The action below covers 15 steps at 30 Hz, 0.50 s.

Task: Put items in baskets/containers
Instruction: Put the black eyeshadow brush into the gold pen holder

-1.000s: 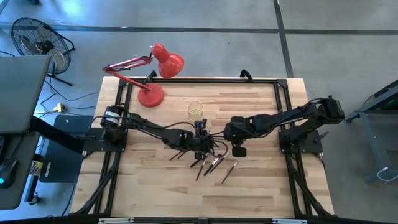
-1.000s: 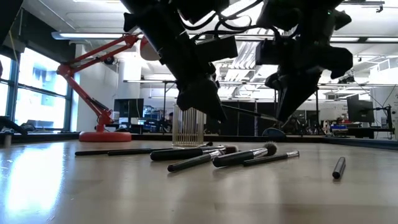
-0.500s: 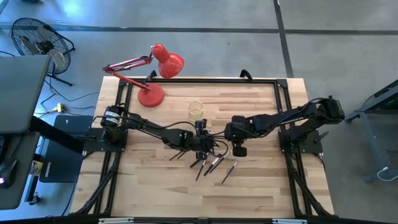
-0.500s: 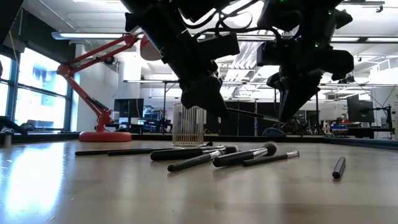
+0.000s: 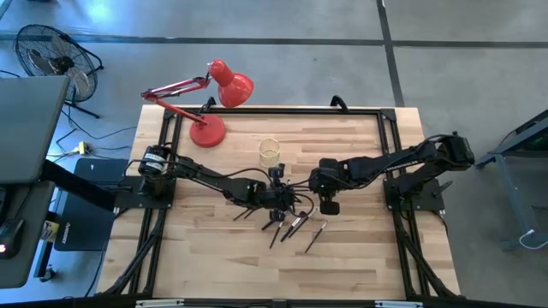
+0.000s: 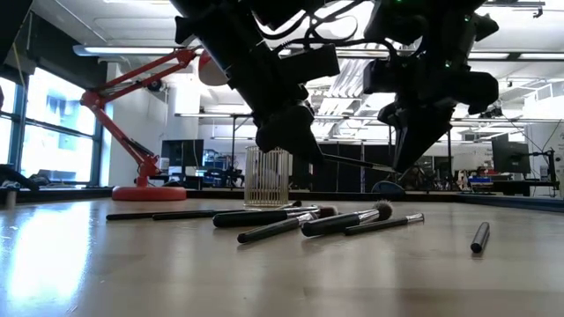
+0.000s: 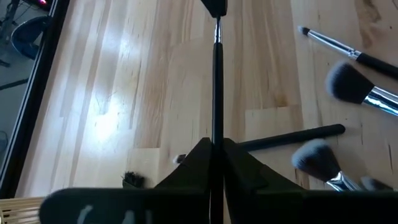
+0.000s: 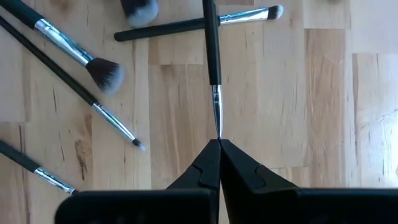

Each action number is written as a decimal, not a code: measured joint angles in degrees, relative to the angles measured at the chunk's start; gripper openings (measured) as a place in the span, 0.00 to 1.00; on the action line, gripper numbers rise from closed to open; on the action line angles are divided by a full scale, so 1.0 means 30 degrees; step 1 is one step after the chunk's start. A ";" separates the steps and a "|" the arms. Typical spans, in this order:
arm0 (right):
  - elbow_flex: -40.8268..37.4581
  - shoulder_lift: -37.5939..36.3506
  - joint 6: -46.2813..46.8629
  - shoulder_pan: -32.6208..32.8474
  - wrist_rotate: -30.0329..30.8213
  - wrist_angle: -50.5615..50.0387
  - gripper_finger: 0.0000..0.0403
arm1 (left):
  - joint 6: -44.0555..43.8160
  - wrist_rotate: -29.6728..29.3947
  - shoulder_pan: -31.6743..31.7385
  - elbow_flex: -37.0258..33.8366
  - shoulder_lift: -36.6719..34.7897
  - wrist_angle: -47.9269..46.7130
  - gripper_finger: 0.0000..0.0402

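One thin black brush [image 6: 352,164] hangs in the air between my two grippers, above the middle of the table. My left gripper [image 7: 215,144] is shut on its handle end, and my right gripper [image 8: 218,143] is shut on its tip end. Several other brushes [image 5: 287,224] lie flat on the wood below and toward the near edge [image 6: 300,220]. The small gold wire cup [image 5: 270,152] [image 6: 267,176] stands upright on the table just beyond the grippers. My left gripper pinches the black handle [image 7: 216,127] between its two fingers, which slant down from the table's left. The brush runs on ahead of the fingers toward my right gripper, lifted clear of the table and about level. My right gripper pinches the brush at its tip end, just past the pale ferrule [image 8: 216,124], between its two fingertips. The fingers slant down from the table's right. The handle runs straight ahead toward my left gripper, clear of the brushes below.
A red desk lamp [image 5: 210,128] stands at the far left of the table. One brush [image 6: 479,236] lies apart toward the near right. A black metal frame [image 5: 390,115] runs along the table's edges. Bare wood lies at the right and near sides.
My left gripper has shut on the handle of the brush that my right gripper holds up. The brush has stayed level and in place.
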 joint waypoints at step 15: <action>0.0000 0.0007 0.1731 -0.0037 -0.0597 -0.1278 0.26 | -0.3469 0.1034 0.0211 -0.0569 0.0000 -0.1037 0.02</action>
